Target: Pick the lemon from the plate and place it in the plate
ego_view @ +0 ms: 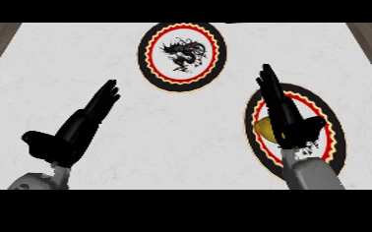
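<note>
You have a white counter (181, 137) under you, faintly mottled like stone, matt and smooth. The far plate (143, 54) and the near plate (335, 137) look like smooth ceramic with flat printed bands of black, red and cream, and neither shows any glare. What you can see of the lemon (264, 128) is a dull yellow skin; its texture is too small to tell. The left hand (80, 128) and right hand (287, 113) look like matt black plastic. The left forearm (33, 181) and right forearm (312, 174) are smooth grey shell — the right one carries a soft sheen.
</note>
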